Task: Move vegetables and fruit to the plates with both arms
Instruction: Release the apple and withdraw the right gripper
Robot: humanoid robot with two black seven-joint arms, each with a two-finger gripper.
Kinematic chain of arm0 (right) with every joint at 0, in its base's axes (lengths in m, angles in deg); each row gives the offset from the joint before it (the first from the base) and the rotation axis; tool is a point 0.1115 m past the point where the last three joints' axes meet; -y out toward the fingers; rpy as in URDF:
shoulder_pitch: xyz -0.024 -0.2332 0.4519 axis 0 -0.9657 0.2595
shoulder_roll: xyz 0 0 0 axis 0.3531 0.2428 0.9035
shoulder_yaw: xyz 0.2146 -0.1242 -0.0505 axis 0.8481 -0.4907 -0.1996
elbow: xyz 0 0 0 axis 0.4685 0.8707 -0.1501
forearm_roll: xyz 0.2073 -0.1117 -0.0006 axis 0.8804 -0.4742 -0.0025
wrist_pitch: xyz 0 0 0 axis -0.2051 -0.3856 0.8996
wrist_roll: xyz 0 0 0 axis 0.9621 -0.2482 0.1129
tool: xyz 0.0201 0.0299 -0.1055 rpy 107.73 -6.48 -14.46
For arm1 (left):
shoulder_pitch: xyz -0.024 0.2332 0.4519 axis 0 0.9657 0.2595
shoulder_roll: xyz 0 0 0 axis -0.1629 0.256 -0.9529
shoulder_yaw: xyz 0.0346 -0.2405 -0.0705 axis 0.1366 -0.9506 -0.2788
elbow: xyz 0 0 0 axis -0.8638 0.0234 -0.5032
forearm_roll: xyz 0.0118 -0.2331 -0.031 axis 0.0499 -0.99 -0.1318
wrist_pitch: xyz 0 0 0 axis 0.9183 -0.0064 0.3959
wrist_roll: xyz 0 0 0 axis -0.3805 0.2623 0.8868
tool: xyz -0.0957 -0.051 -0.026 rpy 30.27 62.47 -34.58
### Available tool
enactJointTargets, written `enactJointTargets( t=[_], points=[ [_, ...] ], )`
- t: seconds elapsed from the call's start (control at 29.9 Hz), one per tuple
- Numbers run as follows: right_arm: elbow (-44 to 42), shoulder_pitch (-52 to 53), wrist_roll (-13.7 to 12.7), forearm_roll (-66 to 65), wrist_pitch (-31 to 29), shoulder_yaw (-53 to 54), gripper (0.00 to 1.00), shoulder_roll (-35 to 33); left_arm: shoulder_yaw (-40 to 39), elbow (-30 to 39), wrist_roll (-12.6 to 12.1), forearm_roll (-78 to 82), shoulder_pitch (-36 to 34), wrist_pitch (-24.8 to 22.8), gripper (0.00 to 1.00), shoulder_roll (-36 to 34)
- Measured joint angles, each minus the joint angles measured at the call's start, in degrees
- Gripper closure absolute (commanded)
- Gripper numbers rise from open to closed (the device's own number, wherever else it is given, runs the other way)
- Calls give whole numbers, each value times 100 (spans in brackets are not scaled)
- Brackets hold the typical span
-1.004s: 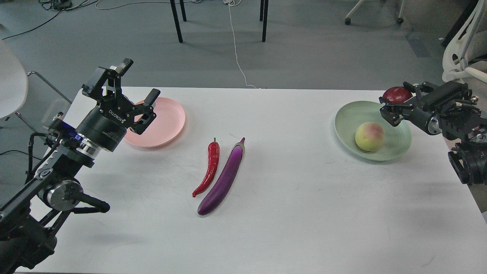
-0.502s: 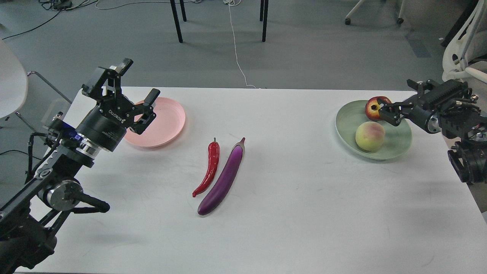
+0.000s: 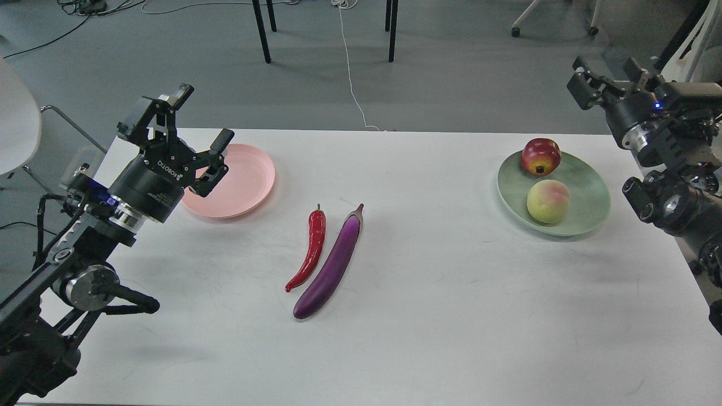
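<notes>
The purple eggplant (image 3: 334, 264) and the red chili pepper (image 3: 310, 249) lie side by side at the table's middle. The yellow-green peach (image 3: 548, 201) and the dark-red pomegranate-like fruit (image 3: 541, 156) rest on the mint green plate (image 3: 586, 194) at the right. The pink plate (image 3: 248, 180) at the left holds nothing. My left gripper (image 3: 198, 121) is open and empty, above the pink plate's left side. My right gripper (image 3: 609, 73) is open and empty, raised above and to the right of the green plate.
The white table (image 3: 451, 316) ends at the back just behind both plates. Black chair legs (image 3: 262, 31) and a white cable (image 3: 350, 67) are on the floor beyond. A white chair (image 3: 14, 118) stands at the far left.
My right gripper let go of the dark-red fruit onto the green plate's back part, then rose up and to the right, open. My left gripper stayed in place.
</notes>
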Motion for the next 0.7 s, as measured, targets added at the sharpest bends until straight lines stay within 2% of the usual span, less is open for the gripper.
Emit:
enactJointTargets(
  t=[0.13, 0.27, 0.33, 0.43, 0.54, 0.64, 0.7],
  points=[
    [429, 191, 0, 1404, -1086, 369, 1, -102, 11, 114, 0, 10, -1, 0, 2, -59],
    [955, 281, 0, 2333, -2617, 988, 1, -526, 22, 272, 0, 136, -1, -2, 2, -161],
    [1448, 284, 0, 2530, -3305, 1316, 1, -878, 33, 361, 0, 280, -1, -15, 2, -221],
    [2770, 208, 0, 2647, -4238, 1721, 1, -1753, 57, 494, 1, 648, 3, -40, 2, -284],
    [4440, 54, 1, 2762, -4794, 1853, 1, -2593, 70, 617, 8, 1047, 7, -44, 2, -293],
    [5429, -122, 2, 2951, -4974, 1837, 1, -3041, 93, 782, 9, 1529, 8, -28, 2, -293],
    [5724, -328, 2, 3024, -5139, 1837, 1, -3370, 96, 916, 12, 2045, 8, -13, 1, -298]
  ],
)
